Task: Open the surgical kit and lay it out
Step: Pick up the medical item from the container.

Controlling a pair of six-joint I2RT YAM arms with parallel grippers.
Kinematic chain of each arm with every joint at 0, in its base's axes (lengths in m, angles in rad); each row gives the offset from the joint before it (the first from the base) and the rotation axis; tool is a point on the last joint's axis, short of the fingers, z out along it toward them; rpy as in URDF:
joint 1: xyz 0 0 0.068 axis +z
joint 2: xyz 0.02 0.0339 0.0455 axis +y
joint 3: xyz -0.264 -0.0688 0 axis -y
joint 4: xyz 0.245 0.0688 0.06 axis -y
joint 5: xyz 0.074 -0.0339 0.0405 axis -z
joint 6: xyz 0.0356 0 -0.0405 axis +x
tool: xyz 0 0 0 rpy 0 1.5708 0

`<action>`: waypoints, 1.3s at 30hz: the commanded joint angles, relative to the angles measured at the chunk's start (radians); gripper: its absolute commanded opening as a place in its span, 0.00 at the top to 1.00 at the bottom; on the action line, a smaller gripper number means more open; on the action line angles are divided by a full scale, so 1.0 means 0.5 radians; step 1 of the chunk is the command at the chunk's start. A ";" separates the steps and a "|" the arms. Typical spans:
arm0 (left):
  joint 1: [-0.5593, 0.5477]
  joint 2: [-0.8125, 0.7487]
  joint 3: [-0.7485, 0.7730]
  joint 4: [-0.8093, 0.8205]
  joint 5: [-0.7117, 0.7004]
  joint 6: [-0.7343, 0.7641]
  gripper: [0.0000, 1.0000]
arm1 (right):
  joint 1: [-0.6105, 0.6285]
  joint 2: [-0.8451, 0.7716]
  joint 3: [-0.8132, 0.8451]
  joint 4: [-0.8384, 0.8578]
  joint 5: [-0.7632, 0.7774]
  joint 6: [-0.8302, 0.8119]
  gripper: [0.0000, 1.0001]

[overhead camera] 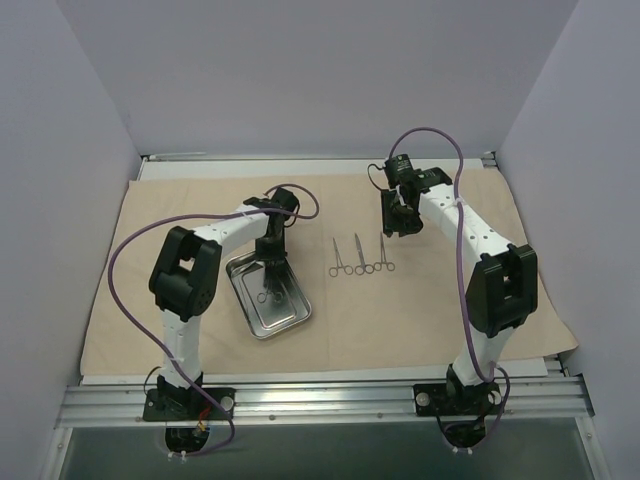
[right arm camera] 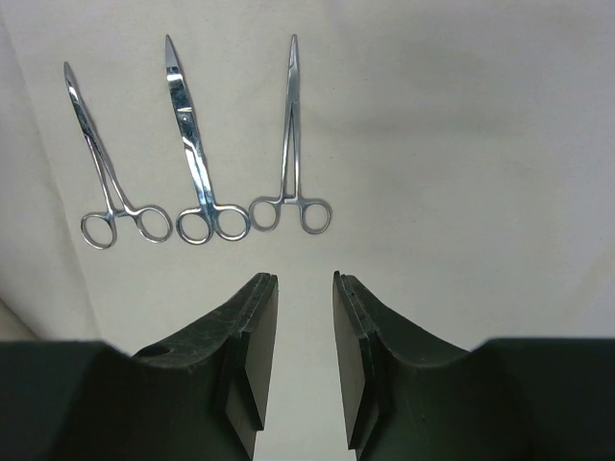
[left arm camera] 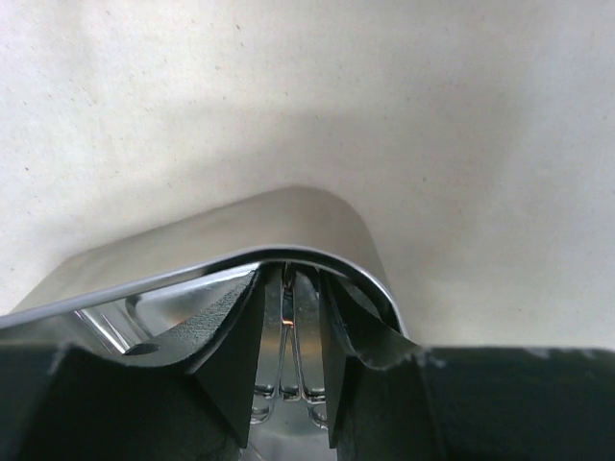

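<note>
The cloth wrap (overhead camera: 420, 320) lies spread below. The steel tray (overhead camera: 290, 316) is directly under my left gripper (overhead camera: 271, 270). The one forceps (left arm camera: 286, 327) in it lies between the fingers (left arm camera: 231, 365), long axis along them, but pinched or not I cannot tell. My right gripper (right arm camera: 303, 288) hangs parted and empty, farther away.

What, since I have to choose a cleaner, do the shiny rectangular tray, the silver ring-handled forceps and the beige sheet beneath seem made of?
Shiny rectangular tray: polished metal, likely steel, given its mirror-like reflections. Silver ring-handled forceps: bright metal too, probably steel, with sharp glints. Beige sheet: probably cloth, as it looks matte and faintly textured.
</note>
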 commanded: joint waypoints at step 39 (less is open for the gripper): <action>0.116 -0.545 0.037 -0.115 0.312 0.055 0.98 | 0.025 -0.061 0.034 0.239 -0.663 0.029 0.70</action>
